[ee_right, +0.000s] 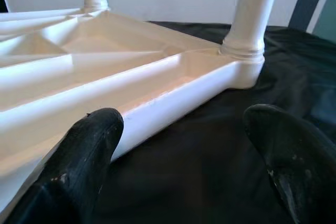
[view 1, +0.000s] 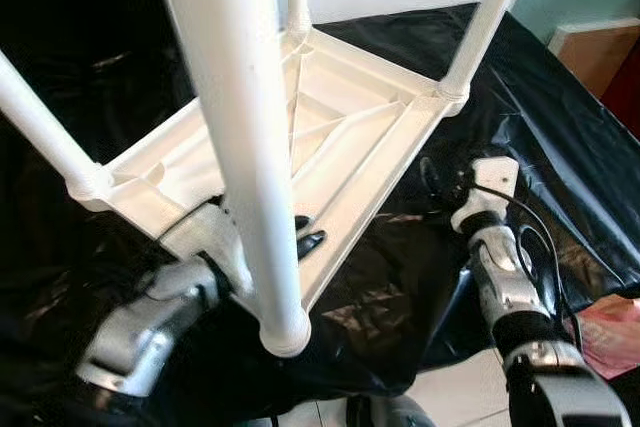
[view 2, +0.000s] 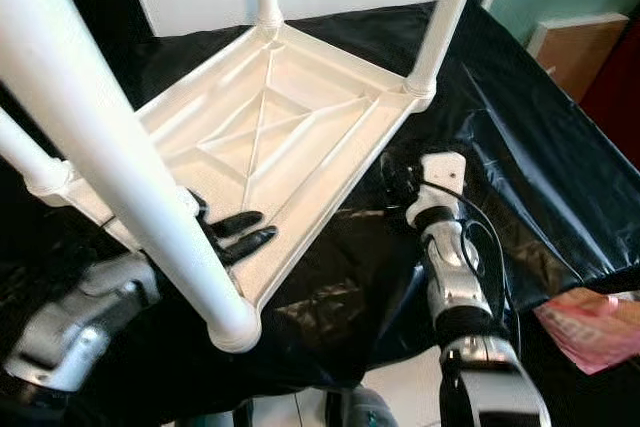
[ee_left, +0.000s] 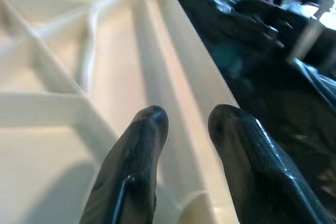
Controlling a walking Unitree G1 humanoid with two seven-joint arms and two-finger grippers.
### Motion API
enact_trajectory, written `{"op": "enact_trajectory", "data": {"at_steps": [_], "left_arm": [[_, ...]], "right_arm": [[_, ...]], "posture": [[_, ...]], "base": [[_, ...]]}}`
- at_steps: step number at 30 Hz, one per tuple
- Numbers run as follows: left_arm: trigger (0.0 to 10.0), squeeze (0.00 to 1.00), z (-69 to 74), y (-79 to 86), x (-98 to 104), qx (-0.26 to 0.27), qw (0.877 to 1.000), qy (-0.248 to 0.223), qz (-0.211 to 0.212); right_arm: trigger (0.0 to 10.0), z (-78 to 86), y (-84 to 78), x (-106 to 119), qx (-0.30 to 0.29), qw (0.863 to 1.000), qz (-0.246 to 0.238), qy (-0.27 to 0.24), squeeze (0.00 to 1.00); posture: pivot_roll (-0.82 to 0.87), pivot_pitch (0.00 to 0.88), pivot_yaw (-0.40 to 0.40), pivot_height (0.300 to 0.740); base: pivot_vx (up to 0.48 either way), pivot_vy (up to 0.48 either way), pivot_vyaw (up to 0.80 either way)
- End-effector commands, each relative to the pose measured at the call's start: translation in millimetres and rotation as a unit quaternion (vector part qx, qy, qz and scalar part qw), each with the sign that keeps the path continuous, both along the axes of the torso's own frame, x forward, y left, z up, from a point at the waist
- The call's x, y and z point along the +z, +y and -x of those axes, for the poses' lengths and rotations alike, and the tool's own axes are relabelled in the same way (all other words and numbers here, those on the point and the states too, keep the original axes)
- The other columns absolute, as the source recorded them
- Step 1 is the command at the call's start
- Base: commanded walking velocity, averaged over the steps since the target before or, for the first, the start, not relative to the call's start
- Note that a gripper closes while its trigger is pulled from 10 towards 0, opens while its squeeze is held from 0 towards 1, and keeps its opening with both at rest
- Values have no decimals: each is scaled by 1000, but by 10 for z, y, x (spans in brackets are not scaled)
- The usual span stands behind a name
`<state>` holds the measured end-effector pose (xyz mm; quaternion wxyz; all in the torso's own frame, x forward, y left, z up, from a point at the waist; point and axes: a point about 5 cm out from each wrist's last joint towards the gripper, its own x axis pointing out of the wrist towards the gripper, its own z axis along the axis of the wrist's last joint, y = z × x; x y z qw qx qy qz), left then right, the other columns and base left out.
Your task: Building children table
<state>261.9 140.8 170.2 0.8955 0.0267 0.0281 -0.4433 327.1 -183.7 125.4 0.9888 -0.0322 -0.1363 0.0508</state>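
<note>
Your left gripper (view 2: 243, 232) moves slightly parted over the upturned white table (view 2: 300, 97); your right gripper (ee_right: 194, 145) hovers spread beside its rim.

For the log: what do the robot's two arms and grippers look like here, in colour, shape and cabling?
Both arms are silver metal segments with black joints. The left gripper has two long, glossy black fingers with rounded tips. The right gripper has matte black, blunt fingers. The right arm carries a white block at the wrist, and a thin black cable loops along its side.
</note>
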Motion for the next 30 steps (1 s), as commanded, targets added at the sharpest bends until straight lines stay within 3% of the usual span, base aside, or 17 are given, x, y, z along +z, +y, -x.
{"op": "enact_trajectory", "data": {"at_steps": [1, 9, 15, 17, 21, 22, 30], "left_arm": [[10000, 0, 98, -72, -17, -103, 995, 8, 2], [10000, 0, -36, 187, 20, -112, 988, -31, -101], [10000, 0, -25, 260, 76, -138, 983, -32, -118], [10000, 0, -38, 337, 31, -143, 977, -28, -157], [10000, 0, -46, 398, 34, -149, 974, -14, -170], [10000, 1000, -52, 422, 51, -150, 974, -11, -168], [10000, 1000, -71, 575, 120, -169, 966, -1, -196]], "right_arm": [[10000, 13, 6, 1, 2, 1000, -2, 1, 0], [10000, 380, 265, 35, 90, 996, -16, -12, 0], [10000, 541, 326, 51, 128, 992, -21, -2, 0], [10000, 634, 363, 43, 148, 989, -20, 8, 0], [10000, 712, 387, 34, 162, 986, -21, 16, 0], [10000, 744, 392, 40, 166, 986, -20, 19, 0], [10000, 769, 325, 81, 165, 986, -15, 36, 0]], "posture": [[77, 152, -32, 740], [82, 165, -49, 740], [77, 167, -49, 740], [77, 167, -45, 740], [68, 168, -40, 740], [67, 168, -40, 740], [73, 164, -38, 740]], "base": [[0, 0, 0], [0, 0, 0], [0, 0, 0], [0, 0, 0], [0, 0, 0], [0, 0, 0], [0, 0, 0]]}}
